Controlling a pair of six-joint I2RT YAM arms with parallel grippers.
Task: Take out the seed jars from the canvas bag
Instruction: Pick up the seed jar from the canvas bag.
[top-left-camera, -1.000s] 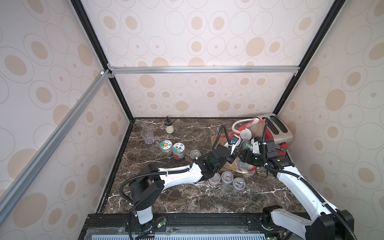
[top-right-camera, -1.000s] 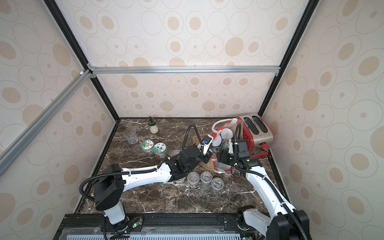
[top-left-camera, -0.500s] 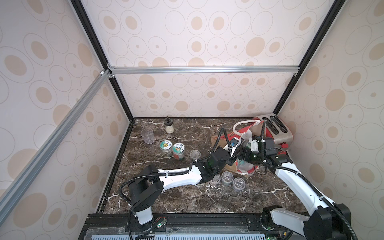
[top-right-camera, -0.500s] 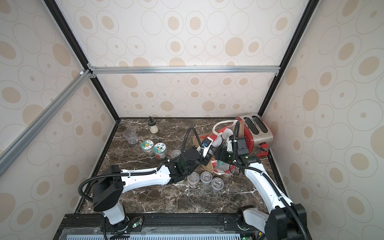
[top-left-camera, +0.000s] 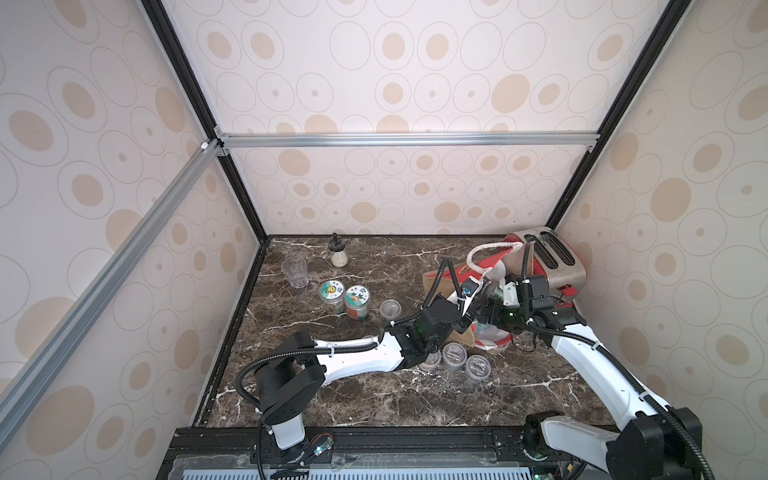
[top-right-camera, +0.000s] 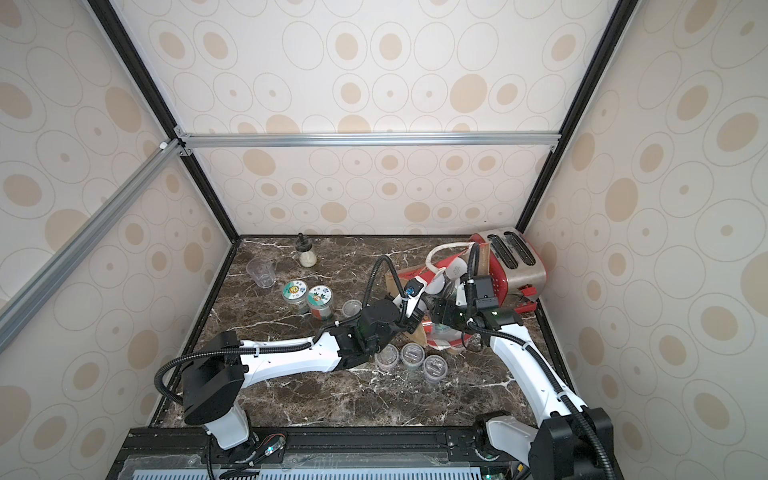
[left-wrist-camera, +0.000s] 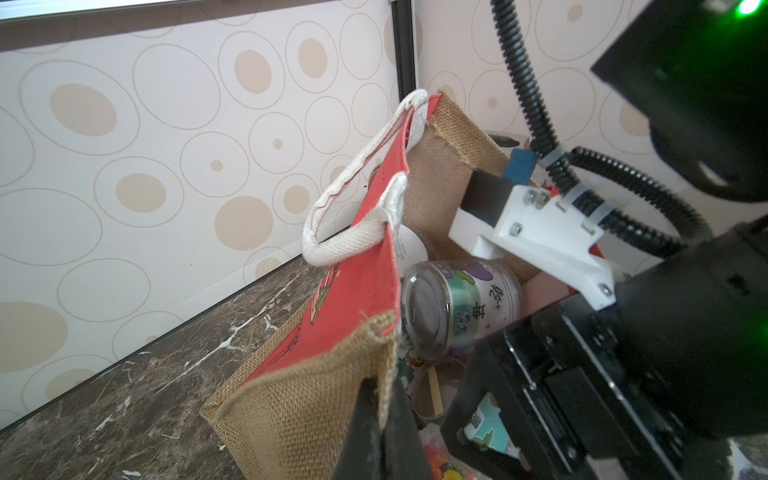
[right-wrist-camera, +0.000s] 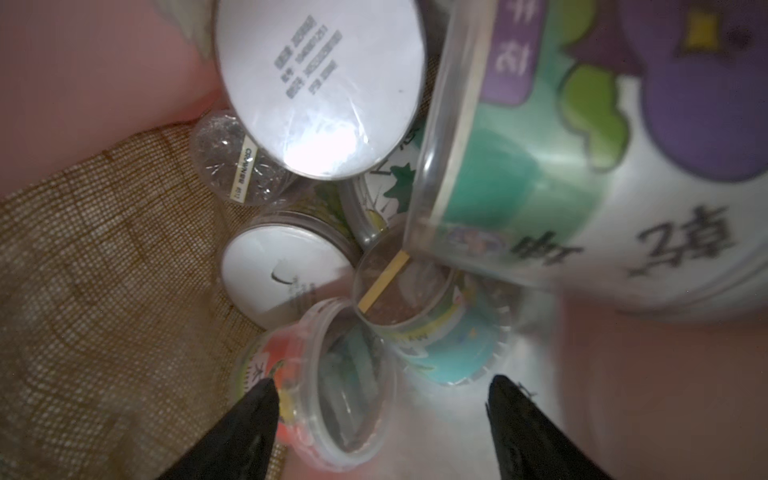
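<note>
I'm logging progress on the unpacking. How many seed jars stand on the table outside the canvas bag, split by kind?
Tall jars with picture lids: 2
Short jars with clear lids: 4
Total outside the canvas bag: 6

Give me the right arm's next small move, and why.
Probably ease the right gripper forward and close on the red-labelled jar: its jaws stand open just short of that jar inside the canvas bag, whose jute edge the left gripper pinches.

canvas bag (left-wrist-camera: 332, 291) mouth: we find seed jars (right-wrist-camera: 320, 87) packed close, gaps tight.
table (top-left-camera: 457, 405), 6 o'clock of bag: we see short clear-lidded jars.
</note>
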